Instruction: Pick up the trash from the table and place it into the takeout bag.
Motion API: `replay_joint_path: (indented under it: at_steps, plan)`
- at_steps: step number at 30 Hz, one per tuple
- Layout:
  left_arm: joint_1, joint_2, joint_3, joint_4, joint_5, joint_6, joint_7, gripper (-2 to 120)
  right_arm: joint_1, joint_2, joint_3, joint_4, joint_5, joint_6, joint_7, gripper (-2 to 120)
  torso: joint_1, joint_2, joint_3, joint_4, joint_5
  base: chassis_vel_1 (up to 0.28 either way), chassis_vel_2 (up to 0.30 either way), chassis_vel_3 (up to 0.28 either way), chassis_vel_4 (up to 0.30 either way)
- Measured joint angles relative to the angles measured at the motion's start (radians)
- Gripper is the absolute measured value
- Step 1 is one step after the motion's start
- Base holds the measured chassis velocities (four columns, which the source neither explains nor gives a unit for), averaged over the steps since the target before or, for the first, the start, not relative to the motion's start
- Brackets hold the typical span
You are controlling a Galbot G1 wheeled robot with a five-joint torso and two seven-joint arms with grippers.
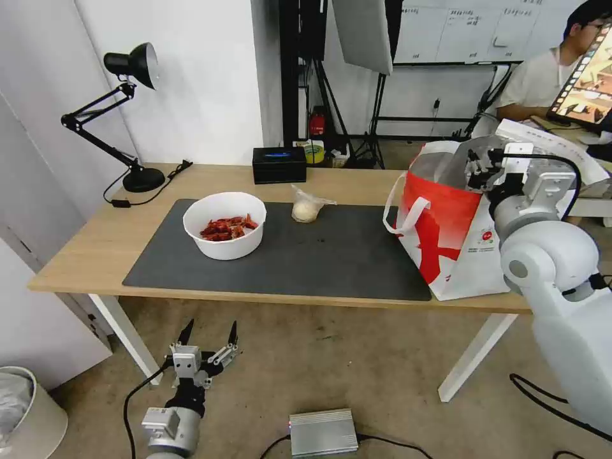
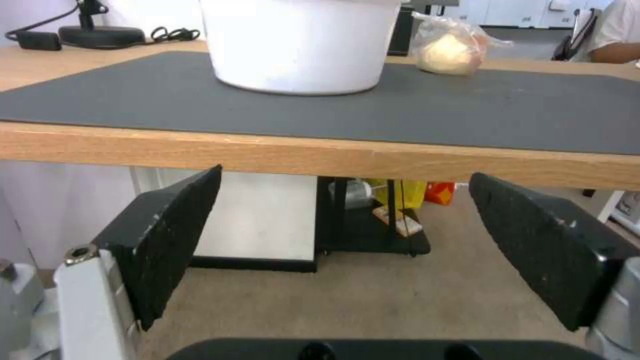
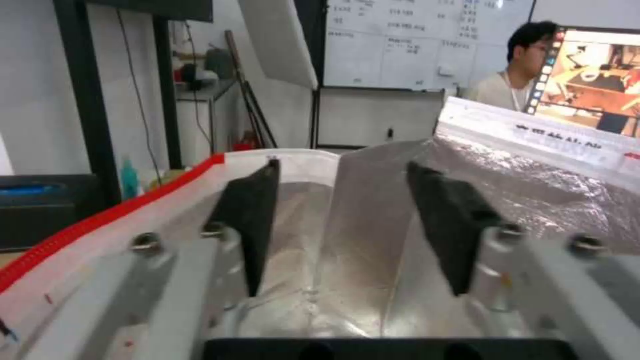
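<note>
On the dark mat of the table (image 1: 83,255) stands a white round bowl (image 1: 224,225) of red shell scraps. To its right lies a small clear bag (image 1: 307,209) holding a whitish lump. The takeout bag (image 1: 446,248), red and white with foil lining (image 3: 373,240), stands at the table's right end. My right gripper (image 1: 477,167) hovers over its mouth, open (image 3: 341,170), with nothing between the fingers. My left gripper (image 1: 209,335) hangs open below the table's front edge, facing the bowl (image 2: 298,45) and the small bag (image 2: 448,52) across the edge (image 2: 320,155).
A black desk lamp (image 1: 131,115) stands at the table's back left, and a black rectangular box (image 1: 279,164) at the back middle. On the floor lie a grey metal box (image 1: 322,432) with cables and a white bin (image 1: 25,408) at the left.
</note>
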Motion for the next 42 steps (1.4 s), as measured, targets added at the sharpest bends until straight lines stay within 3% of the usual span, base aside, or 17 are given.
replay_joint_path:
  at_steps: [2, 4, 6, 10, 11, 13, 16, 18, 25, 28, 33, 42]
  plan:
    - [0.0, -0.001, 0.0, 0.0, 0.001, 0.0, 0.0, 100, -0.003, 0.0, 0.0, 0.001, 0.005, 0.023, -0.015, 61, 0.0, 0.0, 0.0, 0.0, 0.0, 0.0, 0.0, 0.0, 0.0]
    - [-0.001, -0.002, 0.001, 0.0, 0.001, 0.0, 0.0, 100, -0.01, 0.002, -0.006, 0.002, 0.022, 0.115, -0.072, 72, 0.0, 0.0, 0.0, -0.0001, 0.0, 0.0, 0.0, 0.0, 0.0]
    - [-0.001, -0.002, 0.001, 0.0, 0.001, 0.0, 0.0, 100, -0.011, 0.003, -0.009, 0.002, 0.026, 0.149, -0.094, 74, 0.0, 0.0, 0.0, -0.0001, 0.0001, 0.0, 0.0, 0.0, 0.0]
    - [-0.003, -0.002, 0.001, 0.0, 0.0, -0.001, 0.0, 100, -0.004, 0.023, -0.036, 0.002, 0.055, 0.36, -0.285, 95, 0.0, 0.0, 0.0, 0.0001, -0.0001, 0.0, 0.0, 0.0, 0.0]
    - [-0.003, -0.002, 0.001, 0.0, 0.0, -0.001, 0.0, 100, -0.004, 0.023, -0.036, 0.002, 0.055, 0.36, -0.285, 95, 0.0, 0.0, 0.0, 0.0001, -0.0001, 0.0, 0.0, 0.0, 0.0]
    - [-0.004, -0.002, 0.0, 0.0, -0.001, -0.001, 0.0, 100, -0.01, 0.029, -0.049, 0.007, 0.075, 0.422, -0.383, 99, 0.0, 0.0, 0.0, 0.0002, -0.0002, 0.0, 0.0, 0.0, 0.0]
    - [-0.004, -0.001, -0.001, 0.0, -0.001, -0.001, 0.0, 100, -0.018, 0.03, -0.054, 0.011, 0.081, 0.441, -0.418, 100, 0.0, 0.0, 0.0, 0.0001, -0.0002, 0.0, 0.0, 0.0, 0.0]
    - [-0.006, -0.001, -0.004, 0.0, -0.005, -0.002, 0.0, 100, -0.101, 0.035, -0.072, 0.053, 0.071, 0.492, -0.528, 100, 0.0, 0.0, 0.0, 0.0001, -0.0001, 0.0, 0.0, 0.0, 0.0]
    - [0.0, 0.0, -0.016, -0.004, -0.007, -0.003, 0.0, 100, -0.25, 0.047, -0.07, 0.118, -0.031, 0.504, -0.502, 100, 0.0, 0.0, 0.0, 0.0, -0.0001, 0.0, 0.0, 0.0, 0.0]
    - [0.002, 0.001, -0.022, -0.005, -0.008, -0.015, 0.0, 100, -0.397, 0.047, -0.071, 0.174, -0.14, 0.471, -0.419, 100, 0.0, 0.0, 0.0, -0.0001, -0.0001, 0.0, 0.0, 0.0, 0.0]
    - [0.005, 0.002, -0.031, -0.009, -0.015, -0.02, 0.002, 100, -0.542, 0.041, -0.072, 0.222, -0.182, 0.414, -0.342, 100, 0.0, 0.0, 0.0, -0.0001, 0.0, 0.0, 0.0, 0.0, 0.0]
    - [0.004, 0.01, -0.039, -0.014, -0.034, -0.02, 0.003, 100, -0.666, 0.065, -0.105, 0.231, -0.245, 0.375, -0.204, 100, 0.0, 0.0, 0.0, -0.0001, -0.0001, 0.0, 0.0, 0.0, 0.0]
